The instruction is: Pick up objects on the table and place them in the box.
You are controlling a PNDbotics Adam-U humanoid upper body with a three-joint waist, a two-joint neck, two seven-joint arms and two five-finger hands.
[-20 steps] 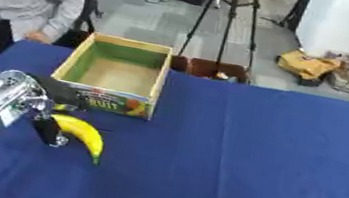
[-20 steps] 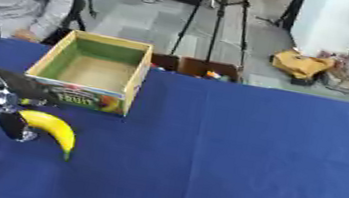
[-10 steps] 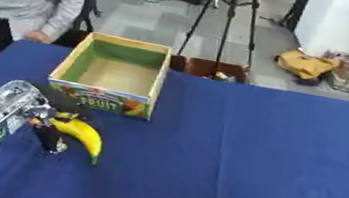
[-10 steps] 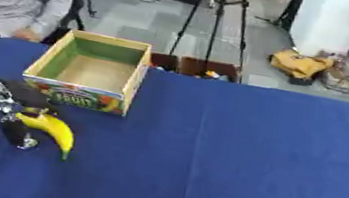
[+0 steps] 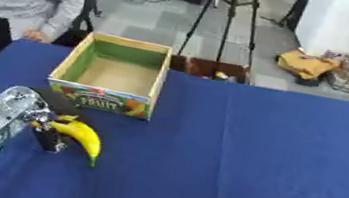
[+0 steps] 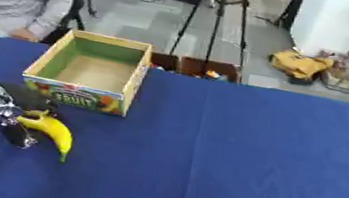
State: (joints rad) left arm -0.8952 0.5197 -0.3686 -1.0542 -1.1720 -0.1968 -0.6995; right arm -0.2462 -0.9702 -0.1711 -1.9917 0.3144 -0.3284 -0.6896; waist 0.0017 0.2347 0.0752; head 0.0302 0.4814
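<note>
So over on the near left, my left hand is gripping the banana, fingers curled round its stem end with the thumb tucked under, and the fruit's tip is pointing down toward the blue table. It's not actually clear of the cloth yet. Just beyond it and a bit to the right, the box is sitting open and looking empty, so nothing's dropped in so far. I'm not seeing anything else on the table, so carrying this banana over should about wrap it up. My right hand isn't showing anywhere.
</note>
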